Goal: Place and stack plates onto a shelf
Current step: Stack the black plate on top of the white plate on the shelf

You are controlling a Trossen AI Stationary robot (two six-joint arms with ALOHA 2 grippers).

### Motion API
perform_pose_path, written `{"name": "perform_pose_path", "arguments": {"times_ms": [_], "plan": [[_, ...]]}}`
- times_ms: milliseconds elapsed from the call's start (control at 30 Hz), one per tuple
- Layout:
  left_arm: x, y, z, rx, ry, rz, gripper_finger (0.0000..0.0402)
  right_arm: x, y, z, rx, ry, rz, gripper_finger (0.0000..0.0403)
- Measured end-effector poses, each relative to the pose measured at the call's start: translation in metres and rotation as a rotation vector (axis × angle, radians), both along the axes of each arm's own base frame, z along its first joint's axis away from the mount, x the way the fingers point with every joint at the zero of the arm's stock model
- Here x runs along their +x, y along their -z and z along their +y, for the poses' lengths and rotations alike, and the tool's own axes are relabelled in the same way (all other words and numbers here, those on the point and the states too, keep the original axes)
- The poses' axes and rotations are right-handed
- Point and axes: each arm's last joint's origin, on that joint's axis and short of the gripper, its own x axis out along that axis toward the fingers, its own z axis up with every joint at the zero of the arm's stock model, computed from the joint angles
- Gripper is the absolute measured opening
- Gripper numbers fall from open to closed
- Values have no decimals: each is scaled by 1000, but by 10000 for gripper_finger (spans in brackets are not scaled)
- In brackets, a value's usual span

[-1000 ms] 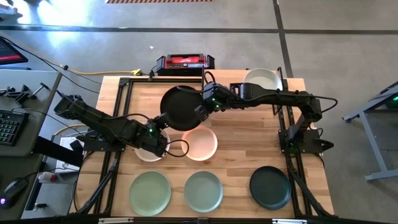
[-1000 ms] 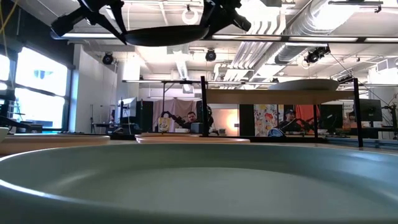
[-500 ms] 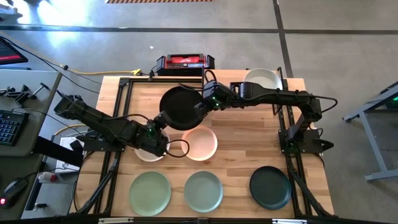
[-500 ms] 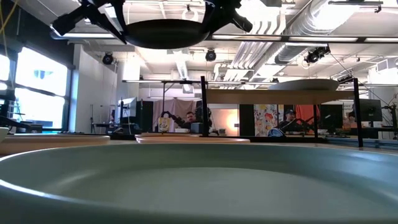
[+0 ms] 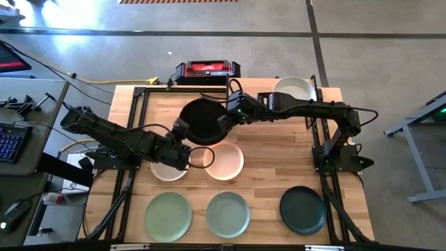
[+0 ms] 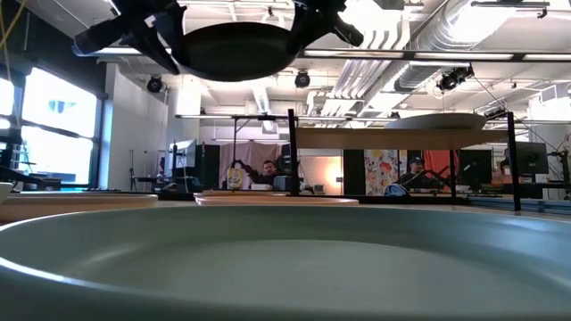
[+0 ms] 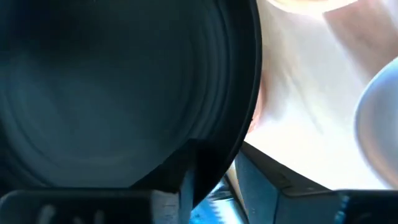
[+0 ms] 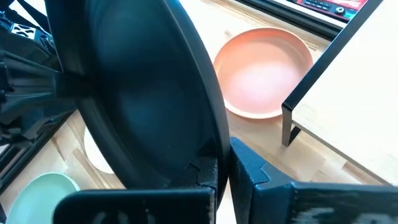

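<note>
The wooden table (image 5: pixel 272 164) fills the middle of the overhead picture, and the shelf (image 5: pixel 327 104) sits at its upper right with a cream plate (image 5: pixel 293 88) already on it. Just left of the shelf a black plate (image 5: pixel 202 120) hangs in the air, tilted. The right gripper (image 5: pixel 224 123) is clenched on its right rim, likely to carry it across. The left gripper (image 5: pixel 180 131), at the lower-left rim, shows parted fingers around the edge, seemingly letting go. Spare plates lie below, waiting.
</note>
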Motion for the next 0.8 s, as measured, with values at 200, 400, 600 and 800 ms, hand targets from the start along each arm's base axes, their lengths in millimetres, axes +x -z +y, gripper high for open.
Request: {"name": "perform_pose_path", "arguments": {"times_ms": [200,400,600,800], "plan": [[0,1,-3,-84,-64,-78,141,-2,1,-4,3,27,15,0],[-3,0,-12,-116,-79,-136,152,-9,-3,-15,11,40,20,0],[-8,1,-21,-101,-82,-167,148,-34,-16,-31,0,105,60,1],[-9,-1,-23,-122,-111,-219,147,-65,-33,-40,18,144,87,1]]}}
